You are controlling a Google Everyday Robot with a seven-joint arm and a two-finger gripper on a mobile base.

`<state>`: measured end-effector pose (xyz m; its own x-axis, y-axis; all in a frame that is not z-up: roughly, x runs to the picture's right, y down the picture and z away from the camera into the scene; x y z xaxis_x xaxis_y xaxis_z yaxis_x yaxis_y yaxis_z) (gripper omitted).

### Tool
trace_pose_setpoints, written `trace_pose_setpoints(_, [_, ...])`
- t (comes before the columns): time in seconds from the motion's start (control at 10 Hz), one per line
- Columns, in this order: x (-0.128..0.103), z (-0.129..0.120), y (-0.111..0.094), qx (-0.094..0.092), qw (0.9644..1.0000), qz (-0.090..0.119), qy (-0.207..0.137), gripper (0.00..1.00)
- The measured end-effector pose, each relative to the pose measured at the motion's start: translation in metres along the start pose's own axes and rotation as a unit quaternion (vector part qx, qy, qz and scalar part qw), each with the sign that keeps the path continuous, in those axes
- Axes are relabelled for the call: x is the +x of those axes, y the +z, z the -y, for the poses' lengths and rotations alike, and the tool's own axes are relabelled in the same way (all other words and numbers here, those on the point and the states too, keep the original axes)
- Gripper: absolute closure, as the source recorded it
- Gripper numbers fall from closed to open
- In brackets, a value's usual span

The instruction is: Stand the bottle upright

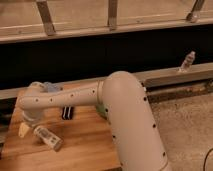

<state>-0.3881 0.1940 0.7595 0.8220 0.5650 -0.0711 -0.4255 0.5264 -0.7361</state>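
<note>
Bottle lying down at the lower left of the wooden table, gripper at its upper end.

The small white plastic bottle point(47, 138) lies on its side on the wooden table point(87, 145) in the lower left of the frame, slanting down to the right with its greyish end lowest. The robot's pale arm point(120, 115) sweeps in from the lower right and bends down at the left edge, where the gripper point(26, 130) hangs just beside the bottle's upper left end; it is not gripping the bottle, but whether it is open or closed cannot be told. A black block point(67, 113) sits just under the forearm, near the bottle. Something light blue peeks out behind the arm. A clear bottle with a white label point(187, 61) stands on the ledge at the upper right, well apart.
</note>
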Motion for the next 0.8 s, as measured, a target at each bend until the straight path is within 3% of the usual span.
trace_pose_setpoints(0.5, [0.008,0.005,0.03,0.002,0.9991,-0.04,0.013,0.2])
trace_pose_setpoints(0.8, [0.013,0.006,0.037,0.002,0.9983,-0.055,0.02,0.2])
